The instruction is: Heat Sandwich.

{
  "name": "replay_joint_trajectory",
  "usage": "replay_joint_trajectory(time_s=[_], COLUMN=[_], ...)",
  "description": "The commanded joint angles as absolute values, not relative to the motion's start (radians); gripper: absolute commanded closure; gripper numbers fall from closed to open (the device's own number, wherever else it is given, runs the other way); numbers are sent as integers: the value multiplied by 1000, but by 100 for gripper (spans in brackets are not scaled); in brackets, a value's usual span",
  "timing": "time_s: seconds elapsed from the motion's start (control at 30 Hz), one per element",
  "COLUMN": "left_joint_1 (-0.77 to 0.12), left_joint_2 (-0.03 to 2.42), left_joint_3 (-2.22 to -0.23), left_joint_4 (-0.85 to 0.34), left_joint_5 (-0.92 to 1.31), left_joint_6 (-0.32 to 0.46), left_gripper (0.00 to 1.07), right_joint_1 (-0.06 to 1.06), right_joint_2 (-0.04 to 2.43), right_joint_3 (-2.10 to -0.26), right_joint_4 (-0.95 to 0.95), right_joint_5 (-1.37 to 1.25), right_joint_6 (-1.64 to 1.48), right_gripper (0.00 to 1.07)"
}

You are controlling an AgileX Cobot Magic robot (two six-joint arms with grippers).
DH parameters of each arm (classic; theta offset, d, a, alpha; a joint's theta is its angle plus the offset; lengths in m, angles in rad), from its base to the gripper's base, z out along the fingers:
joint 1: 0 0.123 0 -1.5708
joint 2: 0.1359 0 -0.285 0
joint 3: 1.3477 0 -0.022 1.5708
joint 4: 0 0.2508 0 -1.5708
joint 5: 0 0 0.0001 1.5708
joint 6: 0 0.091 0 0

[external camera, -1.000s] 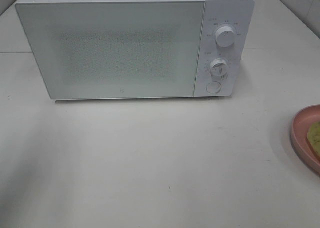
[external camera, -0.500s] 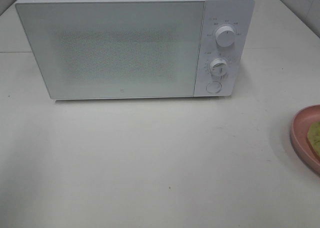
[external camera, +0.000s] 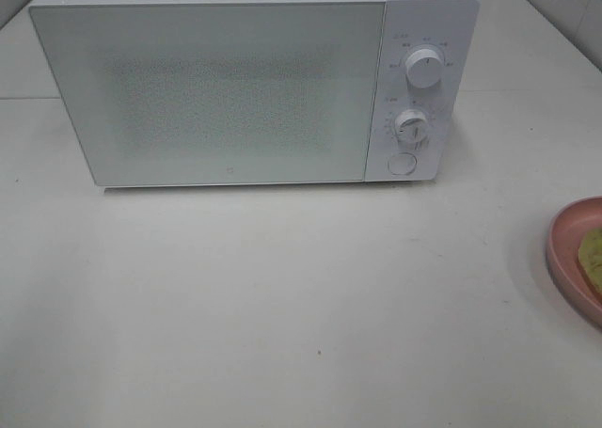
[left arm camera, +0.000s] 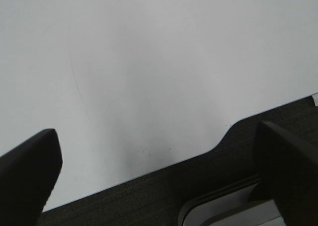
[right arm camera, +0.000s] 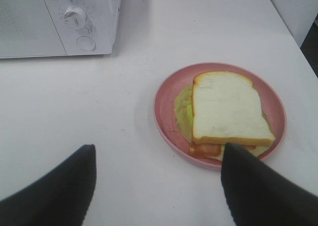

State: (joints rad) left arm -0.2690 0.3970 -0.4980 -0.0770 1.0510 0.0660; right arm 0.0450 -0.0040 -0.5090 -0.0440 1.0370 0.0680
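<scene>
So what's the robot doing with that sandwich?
Nothing is being held yet. The sandwich of pale bread with green and red filling sits on a round pink plate on the white table. The right hand hovers open near it. The white microwave is shut. The left hand is open over bare table.

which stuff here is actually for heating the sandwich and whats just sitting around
For the job:
- sandwich, lying on its plate
- pink plate that carries it
- white microwave, door shut
- its two dials and round button
- right gripper, open near the plate
- left gripper, open

Just there:
- white table
</scene>
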Motion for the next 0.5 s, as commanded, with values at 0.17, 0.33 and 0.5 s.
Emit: replay_joint_trajectory(time_s=[0.17, 0.33, 0.5], left_joint_1=[-266, -193, -80], left_joint_2=[303, 218, 91], left_joint_3=[-494, -494, -494], left_joint_4=[-96, -95, -95], left_joint_5=[1038, 1037, 1037], left_joint_6=[72, 73, 73], left_gripper=[7, 7, 7], right_joint_1=[38, 38, 38], right_joint_2=[-32, -32, -32], right_joint_3=[-507, -507, -507], right_joint_4=[-43, -43, -43], right_joint_5=[1027, 1027, 1027], right_joint_6=[62, 62, 62], right_gripper=[39, 39, 39])
